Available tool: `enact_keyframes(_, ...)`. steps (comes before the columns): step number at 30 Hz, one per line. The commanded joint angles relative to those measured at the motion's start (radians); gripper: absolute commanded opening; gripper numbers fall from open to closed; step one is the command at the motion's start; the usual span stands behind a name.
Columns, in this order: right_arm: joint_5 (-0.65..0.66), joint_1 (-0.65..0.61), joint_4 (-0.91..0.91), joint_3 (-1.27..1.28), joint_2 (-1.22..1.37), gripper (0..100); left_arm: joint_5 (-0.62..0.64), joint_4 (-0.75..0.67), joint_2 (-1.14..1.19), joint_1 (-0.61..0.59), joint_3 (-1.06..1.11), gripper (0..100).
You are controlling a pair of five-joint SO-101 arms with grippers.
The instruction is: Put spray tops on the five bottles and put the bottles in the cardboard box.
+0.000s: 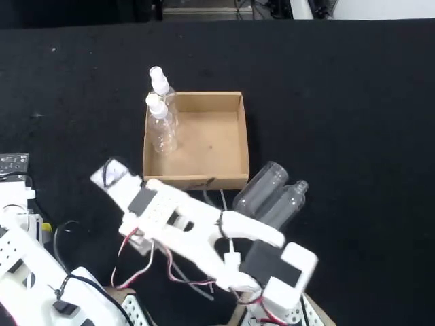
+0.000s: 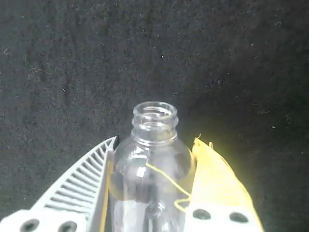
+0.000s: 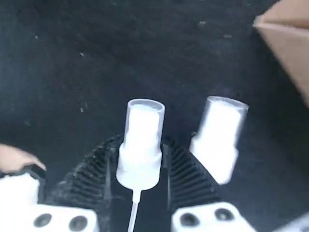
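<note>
Your left claw point(image 2: 155, 141) clenched a topless bottle point(image 2: 154, 169) and your right claw point(image 3: 141, 145) grasped a spray top point(image 3: 144, 121) beside a second spray top point(image 3: 219, 140), while two capped bottles point(image 1: 164, 132) stood in the left of the cardboard box point(image 1: 194, 182) at frame centre and two bare bottles point(image 1: 262, 189) lay by its lower-right corner.

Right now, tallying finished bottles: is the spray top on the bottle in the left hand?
Off. The bottle held in the left hand shows a bare, open threaded neck.
</note>
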Motion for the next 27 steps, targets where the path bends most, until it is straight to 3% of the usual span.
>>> enact_keyframes(1, 0.055, 0.055, 0.129, -0.093, -0.217, 1.0, 0.02, 0.011, -0.025, 0.035, -0.053, 3)
enact_keyframes(7, 0.107, 0.132, 0.262, -0.15, -0.631, 1.1, 0.19, 0.011, -0.026, 0.157, -0.156, 3)
enact_keyframes(13, 0.169, 0.428, 0.265, -0.277, -0.892, 1.1, 0.385, 0.133, -0.026, 0.38, -0.314, 3)
enact_keyframes(18, 0.161, 0.566, 0.265, -0.447, -0.937, 1.1, 0.483, 0.195, -0.028, 0.561, -0.378, 3)
enact_keyframes(24, 0.157, 0.594, 0.245, -0.576, -0.905, 1.1, 0.497, 0.186, -0.239, 0.694, -0.297, 3)
enact_keyframes(27, 0.066, 0.594, 0.167, -0.595, -0.877, 1.1, 0.499, 0.184, -0.377, 0.762, -0.252, 3)
